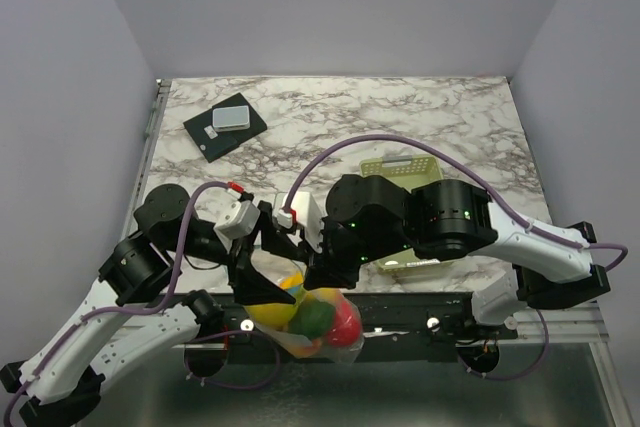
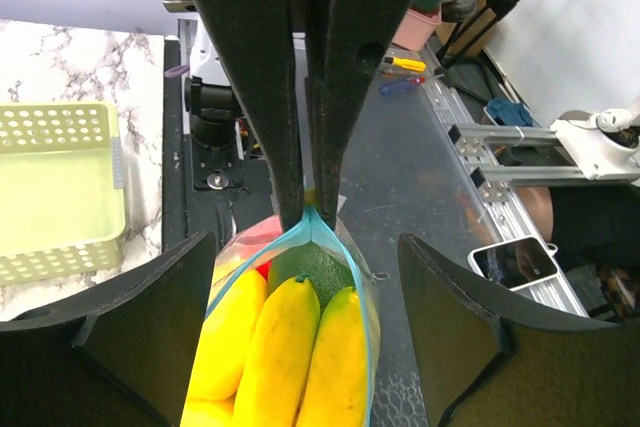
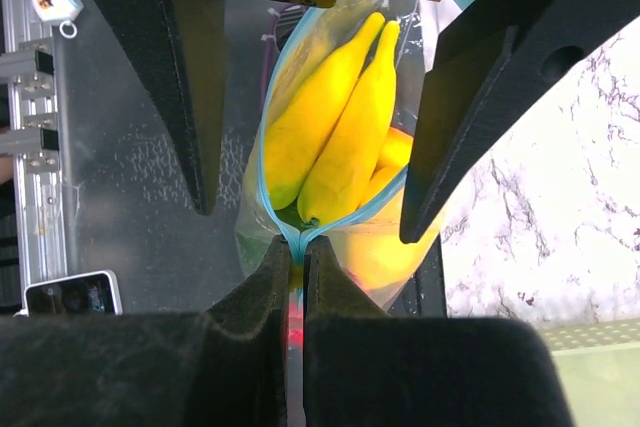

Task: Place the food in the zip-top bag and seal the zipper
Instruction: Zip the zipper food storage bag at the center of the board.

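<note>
Right fingers (image 3: 272, 282) are clenched on one end of the zipper (image 3: 261, 162), tips tight together with the blue strip caught between them. Left fingers (image 2: 165, 302) are released and wide, one either side of the bag (image 3: 252, 232), touching nothing as far as I can see.

Bag hangs between the two arms, off the near edge of the table (image 1: 400, 117). Food is already inside: bananas (image 3: 330, 137) on top, a green piece (image 2: 310, 269) under the pinch, something red (image 1: 346, 325) lower down.

Key geometry:
- From the right pinch the zipper splits into two tracks that bow apart around the bananas, so the mouth is not sealed.
- Its long axis runs straight away from the right fingers toward the left wrist.
- Left fingers sit square across that axis, so closing would press the tracks together.
- Left arm is the free one and best placed. My read: clamp just beside the pinch, then run along the strip away from it.
- Risk: the bananas sit high in the mouth and could stop the tracks meeting.

Basket (image 2: 55, 187) sits off to the side on the table. Phone (image 2: 515, 262) lies on the frame below with a dark screen. No readable text or brand anywhere.
</note>
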Controlling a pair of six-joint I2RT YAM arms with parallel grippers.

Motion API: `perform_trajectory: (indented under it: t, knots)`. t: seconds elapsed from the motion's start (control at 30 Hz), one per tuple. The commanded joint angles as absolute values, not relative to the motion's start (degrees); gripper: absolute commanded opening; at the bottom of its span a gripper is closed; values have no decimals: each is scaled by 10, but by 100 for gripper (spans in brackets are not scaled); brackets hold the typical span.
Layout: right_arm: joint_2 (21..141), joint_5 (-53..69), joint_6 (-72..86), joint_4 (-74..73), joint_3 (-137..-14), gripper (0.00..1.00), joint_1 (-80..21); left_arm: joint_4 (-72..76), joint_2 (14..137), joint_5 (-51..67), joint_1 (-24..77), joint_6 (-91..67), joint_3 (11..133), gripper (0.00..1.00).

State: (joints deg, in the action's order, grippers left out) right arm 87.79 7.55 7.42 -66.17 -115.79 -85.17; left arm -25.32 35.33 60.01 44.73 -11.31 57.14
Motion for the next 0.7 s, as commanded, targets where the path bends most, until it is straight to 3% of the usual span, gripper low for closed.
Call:
perform_trajectory:
  t: [0.0, 0.27, 0.47, 0.67]
  knots:
    - [882, 57, 66, -666, -1186, 1, -855, -238, 348, 592, 462, -119, 560, 75]
    - [892, 33, 81, -688, -1211, 1, -856, -239, 345, 569, 474, -122, 548, 70]
    - [886, 25, 87, -690, -1214, 1, -856, -251, 348, 549, 480, -108, 551, 52]
    - [880, 24, 89, -689, -1212, 1, -856, -265, 351, 524, 489, -95, 553, 43]
